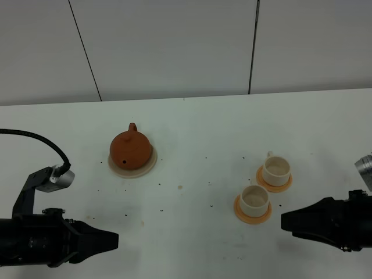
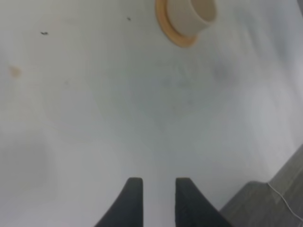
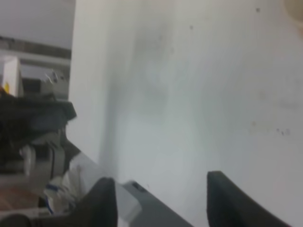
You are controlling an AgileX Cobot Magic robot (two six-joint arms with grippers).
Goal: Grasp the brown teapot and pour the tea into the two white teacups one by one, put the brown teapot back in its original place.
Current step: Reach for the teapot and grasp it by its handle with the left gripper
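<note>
The brown teapot sits upright on its cream saucer at the left middle of the table. The two white teacups stand on orange coasters at the right: the far cup and the near cup. My left gripper is low at the front left, well short of the teapot. In the left wrist view its fingers stand a little apart with nothing between them, and one cup shows on its coaster. My right gripper hovers just right of the near cup, and the right wrist view shows it partly open and empty.
The white table has small dark specks and a faint brown stain. A white wall runs behind it. The right wrist view shows the table's edge with dark equipment beyond.
</note>
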